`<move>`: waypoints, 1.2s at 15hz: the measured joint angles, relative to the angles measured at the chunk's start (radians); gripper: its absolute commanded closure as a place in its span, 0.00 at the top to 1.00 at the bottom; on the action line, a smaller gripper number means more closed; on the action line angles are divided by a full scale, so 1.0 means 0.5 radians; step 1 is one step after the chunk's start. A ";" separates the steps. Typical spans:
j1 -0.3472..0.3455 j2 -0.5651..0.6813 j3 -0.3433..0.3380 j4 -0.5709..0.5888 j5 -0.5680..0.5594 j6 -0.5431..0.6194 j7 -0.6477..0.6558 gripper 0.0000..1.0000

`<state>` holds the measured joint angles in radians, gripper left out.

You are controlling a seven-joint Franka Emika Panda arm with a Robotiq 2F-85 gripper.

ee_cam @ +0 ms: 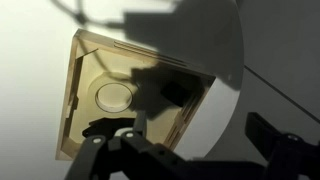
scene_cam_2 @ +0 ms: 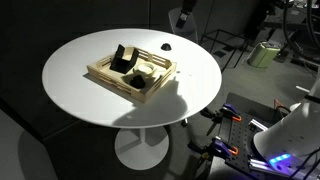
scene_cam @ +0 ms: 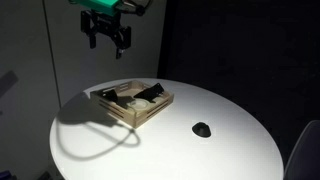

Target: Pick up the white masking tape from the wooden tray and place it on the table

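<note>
White masking tape [ee_cam: 99, 97] — flat, hole upward.

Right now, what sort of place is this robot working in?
Probably a lab or workshop: a round white pedestal table, loose cables behind it, and white equipment with blue lights beside it.
</note>
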<state>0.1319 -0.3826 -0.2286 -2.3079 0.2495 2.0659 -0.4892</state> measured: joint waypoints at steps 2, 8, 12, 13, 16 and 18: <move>0.000 -0.001 0.000 0.003 0.000 0.000 0.000 1.00; 0.000 -0.002 0.000 0.003 0.000 0.000 0.000 1.00; -0.012 0.020 0.009 0.008 0.000 -0.005 -0.008 1.00; -0.012 0.041 0.010 0.018 0.000 -0.005 -0.017 1.00; -0.012 0.152 0.015 0.097 0.000 0.005 -0.112 1.00; -0.013 0.252 0.023 0.178 0.000 0.028 -0.191 1.00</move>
<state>0.1254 -0.2564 -0.2170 -2.2192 0.2496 2.0799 -0.5846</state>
